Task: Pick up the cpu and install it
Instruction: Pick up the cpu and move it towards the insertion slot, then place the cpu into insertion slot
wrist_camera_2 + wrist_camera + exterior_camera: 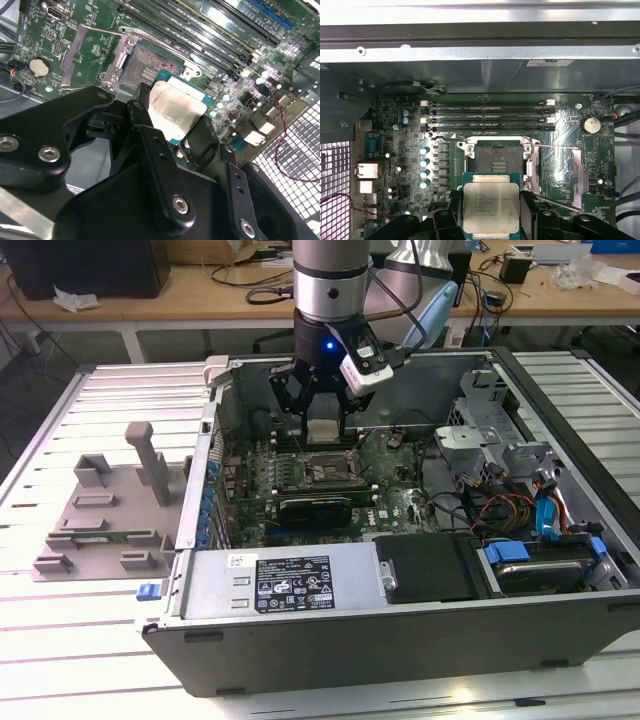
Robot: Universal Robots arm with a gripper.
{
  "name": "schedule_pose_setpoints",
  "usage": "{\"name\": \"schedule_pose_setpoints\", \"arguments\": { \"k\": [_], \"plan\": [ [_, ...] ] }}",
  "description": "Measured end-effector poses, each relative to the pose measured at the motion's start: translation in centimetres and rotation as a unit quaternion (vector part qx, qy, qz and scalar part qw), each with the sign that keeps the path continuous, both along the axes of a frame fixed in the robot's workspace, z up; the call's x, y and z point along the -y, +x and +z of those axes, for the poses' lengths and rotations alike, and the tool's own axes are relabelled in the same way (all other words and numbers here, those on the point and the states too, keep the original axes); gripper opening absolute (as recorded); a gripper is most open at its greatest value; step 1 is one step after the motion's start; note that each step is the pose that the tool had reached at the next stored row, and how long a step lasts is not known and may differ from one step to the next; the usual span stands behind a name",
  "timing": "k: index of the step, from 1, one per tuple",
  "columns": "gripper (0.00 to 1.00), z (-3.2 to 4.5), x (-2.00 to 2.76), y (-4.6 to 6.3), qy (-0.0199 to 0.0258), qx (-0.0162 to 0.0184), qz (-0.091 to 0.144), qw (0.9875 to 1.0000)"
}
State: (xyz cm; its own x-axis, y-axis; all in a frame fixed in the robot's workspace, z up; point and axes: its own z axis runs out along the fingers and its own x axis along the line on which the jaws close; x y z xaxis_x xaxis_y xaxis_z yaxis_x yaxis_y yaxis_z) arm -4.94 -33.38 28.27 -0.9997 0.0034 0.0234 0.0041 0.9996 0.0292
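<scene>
The cpu (490, 206) is a flat silvery square chip with a green rim, held between the black fingers (529, 210) of my gripper (490, 220), which is shut on it. In the second wrist view the cpu (175, 114) hangs just above and beside the open socket (147, 70), whose metal frame (92, 50) is flipped up. In the exterior view my gripper (322, 435) hovers with the cpu (323, 430) over the motherboard socket (318, 468) inside the open computer case (400, 630). The socket (498, 159) lies bare just beyond the chip.
Several memory slots (487, 117) run beside the socket. A black card (315, 505) lies in front of the socket. Drive bays and coloured cables (520, 510) fill the exterior view's right of the case. A grey fixture block (105, 505) stands on the table at the exterior view's left.
</scene>
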Motion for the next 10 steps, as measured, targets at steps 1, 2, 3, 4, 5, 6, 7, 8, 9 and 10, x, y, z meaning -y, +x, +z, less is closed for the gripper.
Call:
{"name": "schedule_pose_setpoints", "arguments": {
  "k": [1, 2, 3, 4, 5, 6, 7, 8, 9, 10],
  "plan": [
    [0.55, 0.0, 0.0, 0.0, 0.0, 0.0, 0.0, 1.0],
    [0.55, -0.01, 0.0, 0.0, 0.0, 0.0, 0.0, 1.0],
    [0.55, -0.02, 0.0, 0.0, 0.0001, 0.0, 0.0, 1.0],
    [0.55, -0.03, 0.0, 0.0, 0.0001, 0.0, 0.0, 1.0],
    [0.55, -0.03, 0.0, 0.0, 0.0001, 0.0, 0.0, 1.0],
    [0.55, -0.03, 0.0, 0.0, 0.0001, 0.0, 0.0, 1.0],
    [0.55, -0.03, 0.0, 0.0, 0.0001, 0.0, 0.0, 1.0],
    [0.55, -0.03, 0.0, 0.0, 0.0001, -0.0001, 0.0, 1.0],
    [0.55, -0.04, 0.0, 0.0, 0.0001, -0.0001, 0.0, 1.0],
    [0.55, -0.04, 0.0, 0.0, 0.0001, -0.0001, 0.0, 1.0]
  ]
}}
